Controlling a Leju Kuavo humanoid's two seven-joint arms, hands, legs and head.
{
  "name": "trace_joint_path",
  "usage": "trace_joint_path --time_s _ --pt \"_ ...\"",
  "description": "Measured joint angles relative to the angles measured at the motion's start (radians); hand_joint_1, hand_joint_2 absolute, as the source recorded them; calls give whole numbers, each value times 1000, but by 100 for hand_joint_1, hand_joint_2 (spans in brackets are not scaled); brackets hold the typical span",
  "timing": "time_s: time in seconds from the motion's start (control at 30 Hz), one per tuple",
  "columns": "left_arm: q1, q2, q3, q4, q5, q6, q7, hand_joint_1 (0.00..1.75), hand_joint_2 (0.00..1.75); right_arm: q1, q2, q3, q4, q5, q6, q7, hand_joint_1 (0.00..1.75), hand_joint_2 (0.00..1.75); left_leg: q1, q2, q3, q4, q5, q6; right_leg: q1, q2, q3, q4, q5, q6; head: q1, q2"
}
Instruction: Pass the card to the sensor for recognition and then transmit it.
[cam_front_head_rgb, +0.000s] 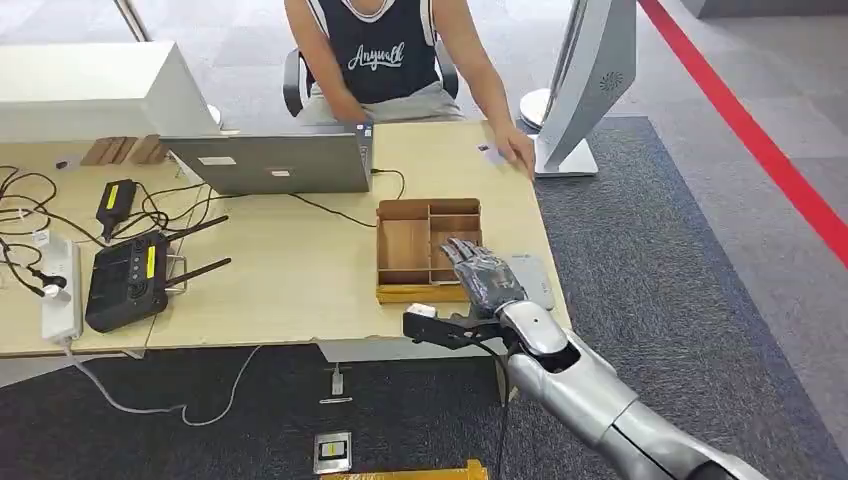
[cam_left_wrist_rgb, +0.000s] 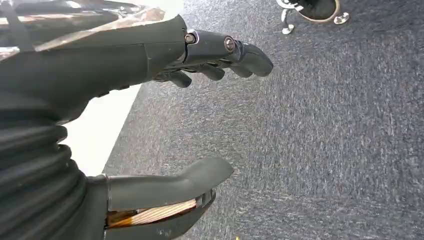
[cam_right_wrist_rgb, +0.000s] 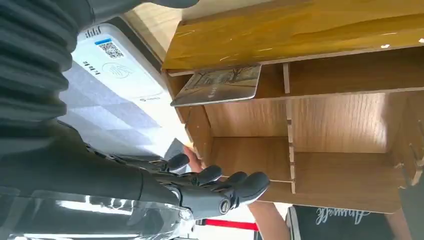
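Note:
A card (cam_right_wrist_rgb: 220, 84) with a printed picture leans on edge in a compartment of the wooden divider box (cam_front_head_rgb: 425, 294), near the box wall (cam_right_wrist_rgb: 300, 30). My right hand (cam_front_head_rgb: 482, 272) hovers over the box's right side with its fingers (cam_right_wrist_rgb: 220, 187) stretched out and nothing in them, a short way from the card. Beside the box on the right lies the flat grey-white sensor (cam_front_head_rgb: 535, 278), whose QR label is visible in the right wrist view (cam_right_wrist_rgb: 115, 85). My left hand (cam_left_wrist_rgb: 125, 60) hangs over grey carpet, thumb and fingers apart, empty.
A person (cam_front_head_rgb: 385, 60) sits across the table, one hand (cam_front_head_rgb: 515, 150) resting by a small card. A laptop (cam_front_head_rgb: 270, 160), a black controller (cam_front_head_rgb: 125, 280), cables and a power strip (cam_front_head_rgb: 58, 290) cover the left. A white monitor stand (cam_front_head_rgb: 585, 80) rises at the back right.

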Motion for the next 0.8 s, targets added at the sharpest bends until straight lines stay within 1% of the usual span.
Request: trace_joint_path --time_s 0.33,0.37,0.43,0.53,0.67,0.8 --pt "0 0 0 0 0 0 1 0 175 -2 3 0 9 2 -1 1 0 175 0 0 0 0 0 0 0 0 0 0 0 0 0 0" --pt "0 0 0 0 3 2 7 0 175 -4 4 0 11 10 -5 11 0 175 0 0 0 0 0 0 0 0 0 0 0 0 0 0" --pt "0 0 0 0 10 4 17 0 175 -19 14 2 27 21 -23 19 0 175 0 0 -1 0 0 0 0 0 0 0 0 0 0 0" --pt "-2 0 0 0 11 5 20 0 175 -55 37 6 76 21 -53 5 0 175 0 0 0 0 0 0 0 0 0 0 0 0 0 0" --pt "0 0 0 0 11 5 21 0 175 -79 60 13 120 21 -56 0 0 175 0 0 0 0 0 0 0 0 0 0 0 0 0 0" --pt "-1 0 0 0 11 5 21 0 175 -85 71 16 149 21 -57 0 0 175 0 0 0 0 0 0 0 0 0 0 0 0 0 0"
